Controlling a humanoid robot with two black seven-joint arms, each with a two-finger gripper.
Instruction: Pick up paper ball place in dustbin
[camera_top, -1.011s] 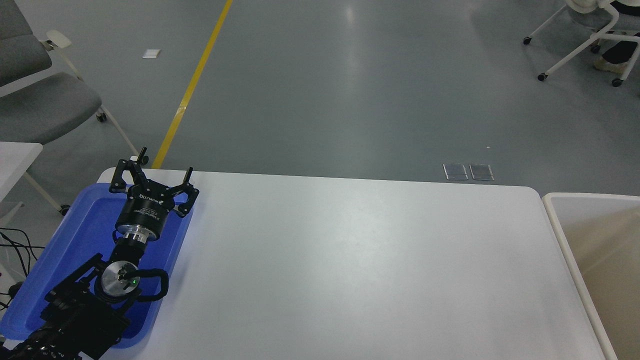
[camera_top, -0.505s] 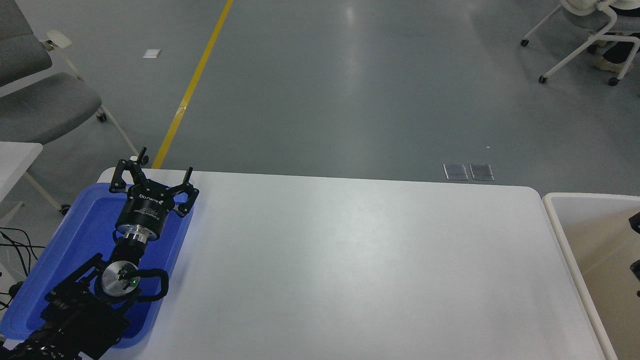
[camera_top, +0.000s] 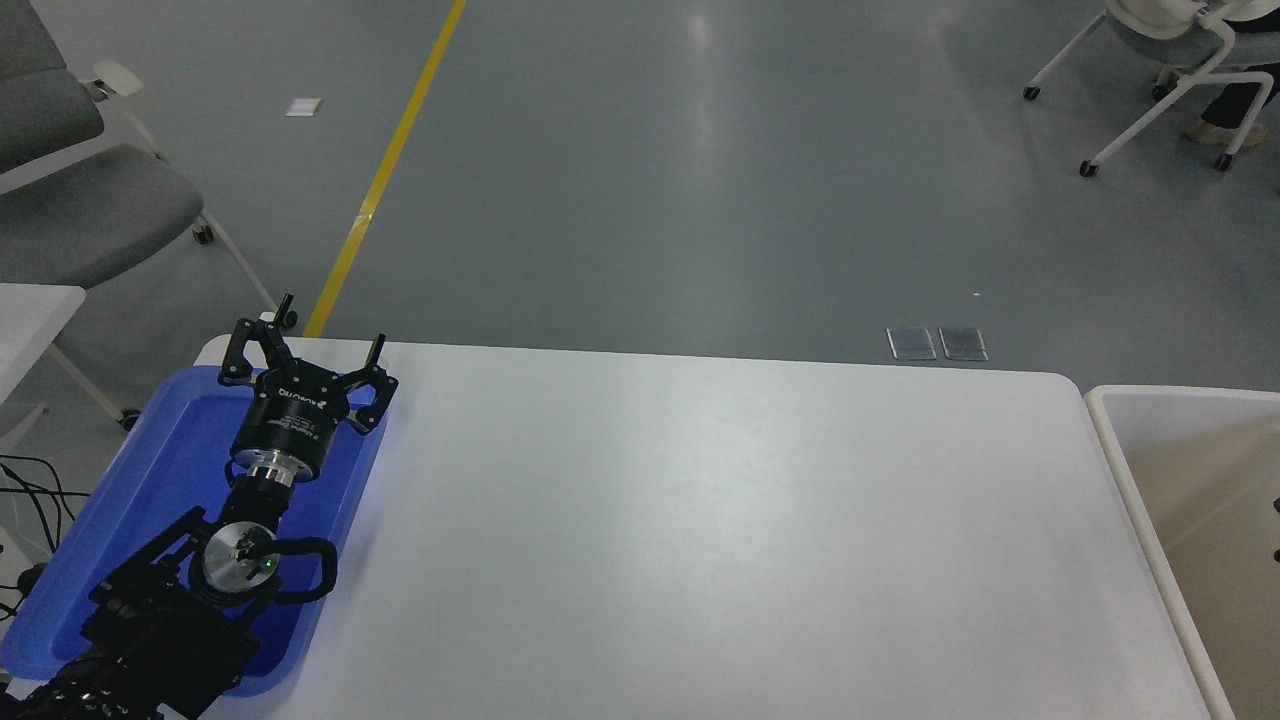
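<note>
- White laminate covers the tabletop, which fills much of the lower half of the head view; a grey floor with a yellow line is seen beyond its far edge.
- The dustbin, cream-rimmed with beige inner walls, is set just beside the tabletop's right end and is cut off by the picture's right edge.
- A blue tray is laid on the tabletop's left end.
- The left arm is parked over the tray, and the left gripper is held above the tray's far edge with its fingers spread wide around nothing.
- Two tiny dark specks at the right edge over the dustbin cannot be identified; the right gripper is not seen.
- The paper ball cannot be found anywhere in the view.
</note>
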